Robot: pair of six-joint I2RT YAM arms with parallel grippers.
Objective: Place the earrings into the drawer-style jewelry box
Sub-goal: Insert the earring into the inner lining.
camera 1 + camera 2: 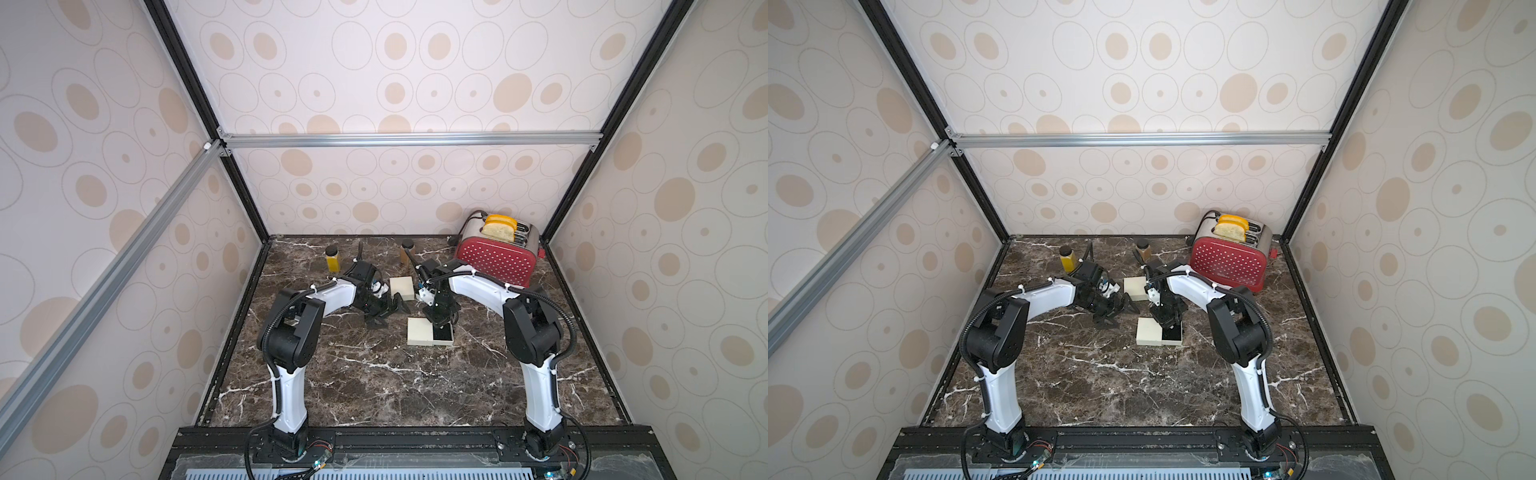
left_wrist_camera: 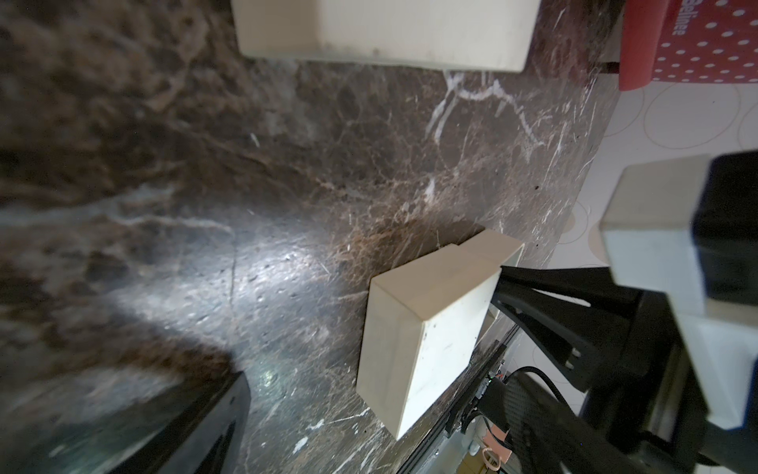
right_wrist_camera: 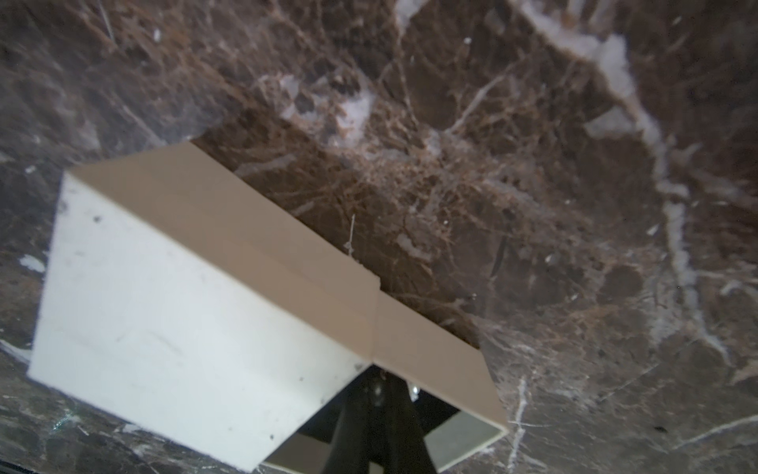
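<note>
Step in hand: the drop-off, as I judge it. The right fingers (image 3: 377,418) are closed tight and their tips point down into the pulled-out drawer (image 1: 443,342) of the jewelry box (image 1: 419,332).
Earrings: I cannot make them out in any view. If they are held, they are hidden between the closed tips, and I cannot tell whether anything already lies on the dark drawer lining.
Left fingers (image 1: 401,305): spread wide and holding nothing. They sit low over the worktop (image 1: 374,374), between the two cream boxes.
Next move: it probably calls for parting the right fingers while the tips are inside the drawer walls, then lifting straight up so the rim is not caught. After that the drawer has to be pushed home, likely with the sleeve braced so it does not slide.
Count, cream boxes: two. One is the jewelry box with its drawer out, and the other is a closed box (image 1: 402,286) farther back.
Count, jars: two, a yellow jar (image 1: 332,258) and a brown jar (image 1: 406,251).
Count, toaster (image 1: 494,259): one, red, holding two slices of toast (image 1: 498,227).
Count, arms: two.
</note>
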